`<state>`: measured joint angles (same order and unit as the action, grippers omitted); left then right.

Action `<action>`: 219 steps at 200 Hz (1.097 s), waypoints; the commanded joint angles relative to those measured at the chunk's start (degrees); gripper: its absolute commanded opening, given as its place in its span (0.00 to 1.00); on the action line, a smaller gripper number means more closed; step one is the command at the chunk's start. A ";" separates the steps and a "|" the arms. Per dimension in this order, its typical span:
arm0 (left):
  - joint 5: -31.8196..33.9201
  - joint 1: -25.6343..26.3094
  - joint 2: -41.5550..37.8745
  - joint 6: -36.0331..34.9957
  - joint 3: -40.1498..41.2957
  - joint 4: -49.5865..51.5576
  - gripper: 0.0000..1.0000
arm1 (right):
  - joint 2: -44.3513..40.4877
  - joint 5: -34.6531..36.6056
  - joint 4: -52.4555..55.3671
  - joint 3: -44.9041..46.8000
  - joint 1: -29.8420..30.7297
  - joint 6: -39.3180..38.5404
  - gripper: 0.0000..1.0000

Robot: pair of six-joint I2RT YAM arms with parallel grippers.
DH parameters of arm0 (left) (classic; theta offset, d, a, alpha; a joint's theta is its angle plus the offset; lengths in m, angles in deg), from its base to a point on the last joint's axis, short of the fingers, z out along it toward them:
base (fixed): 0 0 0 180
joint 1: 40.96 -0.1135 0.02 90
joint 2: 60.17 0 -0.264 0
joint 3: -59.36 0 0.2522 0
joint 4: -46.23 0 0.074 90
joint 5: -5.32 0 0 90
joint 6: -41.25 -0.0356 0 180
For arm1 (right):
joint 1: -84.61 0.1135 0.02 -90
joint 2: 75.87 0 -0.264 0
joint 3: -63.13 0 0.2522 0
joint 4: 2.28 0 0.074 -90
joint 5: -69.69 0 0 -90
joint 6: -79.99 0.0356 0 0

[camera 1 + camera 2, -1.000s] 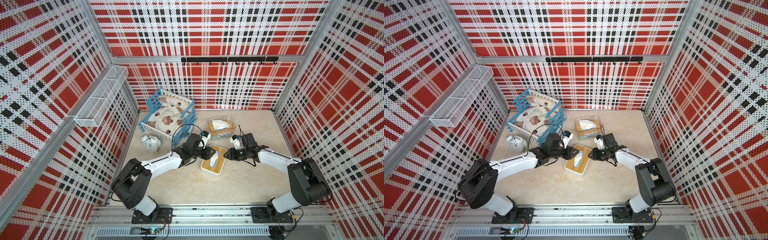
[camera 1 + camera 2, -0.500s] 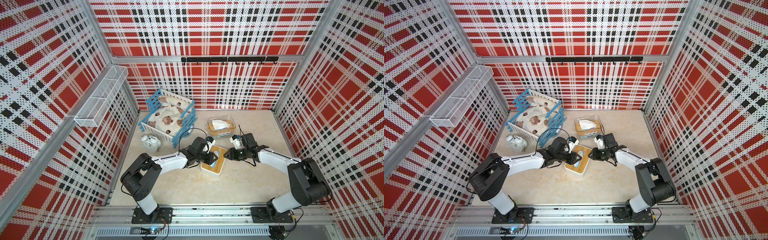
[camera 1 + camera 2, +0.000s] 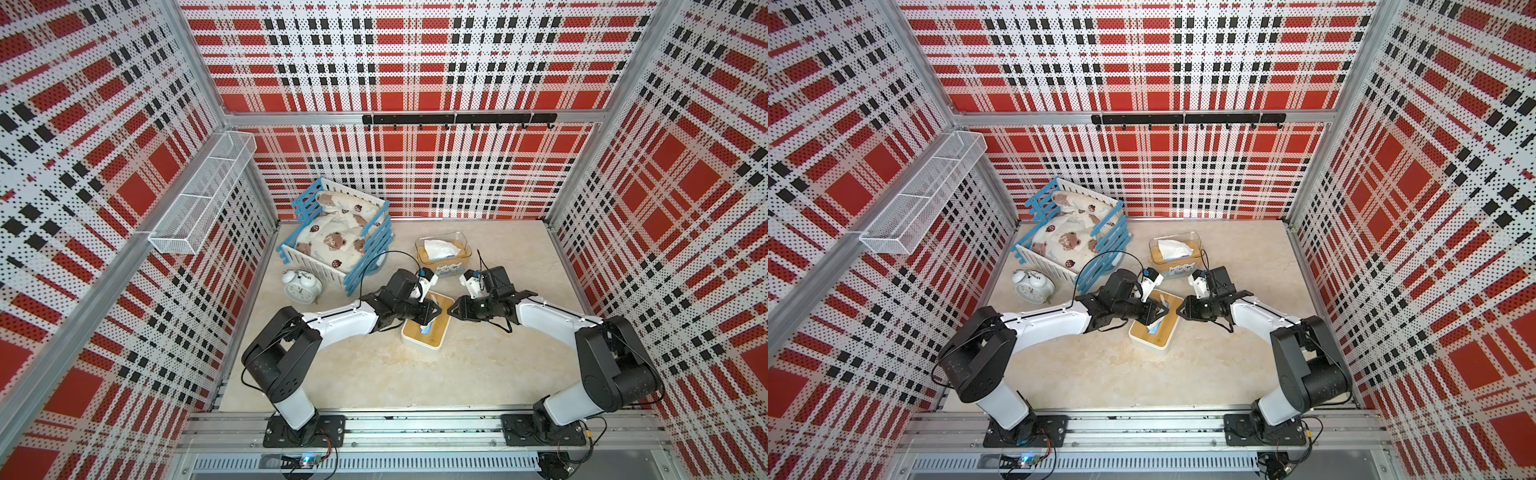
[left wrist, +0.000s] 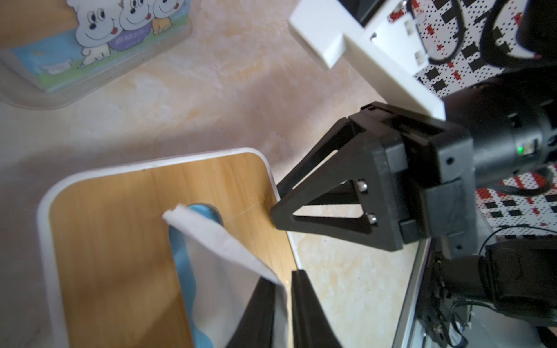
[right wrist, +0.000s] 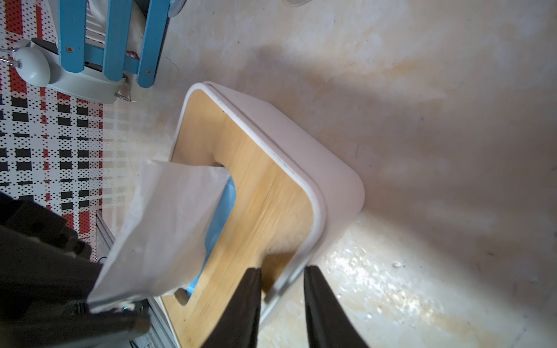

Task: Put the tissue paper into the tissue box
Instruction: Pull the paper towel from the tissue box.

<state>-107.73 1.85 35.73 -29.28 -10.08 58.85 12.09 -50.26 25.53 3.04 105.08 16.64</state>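
Seen from above in both top views, a white tissue box (image 3: 440,328) (image 3: 1163,336) with a wooden slotted lid sat near the middle of a pale marbled table (image 3: 374,374), with the two black arms meeting over it; the tissue paper (image 5: 223,211), a light-blue pack, lay inside the box and showed only through the slot; a white sheet (image 4: 217,241) (image 5: 168,226) rose from the slot at a slant; the left gripper (image 3: 432,313) (image 4: 281,275) was closed on the upper end of that sheet, pinching it between its fingers; the right gripper (image 3: 451,309) (image 5: 283,268) was clamped on the box's edge at one corner, one finger on the wooden lid and the other outside the white wall; just behind the box stood a clear container (image 3: 442,251) holding more tissue, cartoon dogs printed on its front; farther back on the robot's left was a blue-and-white crib (image 3: 340,232) with a bear-print blanket, and an alarm clock (image 3: 301,284) stood beside it; a white wire basket (image 3: 203,191) hung on the plaid wall on that side.
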 commanded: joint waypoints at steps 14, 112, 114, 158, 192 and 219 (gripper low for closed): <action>4.44 -0.54 -4.15 -2.18 -0.87 3.17 0.34 | -0.34 0.43 0.22 -0.45 0.21 -0.88 0.31; 2.42 -2.61 2.66 0.94 -2.96 -0.25 0.52 | -0.41 0.53 0.77 -1.13 0.19 -1.07 0.31; 2.34 -2.52 2.83 0.93 -3.01 -0.26 0.52 | -0.40 0.52 0.80 -1.07 0.19 -1.08 0.31; 0.65 -1.37 4.77 0.97 -3.74 -2.24 0.44 | -0.25 0.35 -0.11 -0.43 0.19 -0.70 0.31; -0.62 -0.87 3.93 0.49 -3.56 -4.09 0.39 | -0.69 0.40 -0.36 0.12 0.19 -0.57 0.31; -2.96 -1.10 2.37 0.72 -2.36 -6.07 0.38 | -1.03 0.50 -0.51 0.26 0.19 -0.63 0.31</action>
<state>-107.73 0.67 39.97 -28.19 -12.09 56.40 12.09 -50.24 25.53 3.04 105.08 16.47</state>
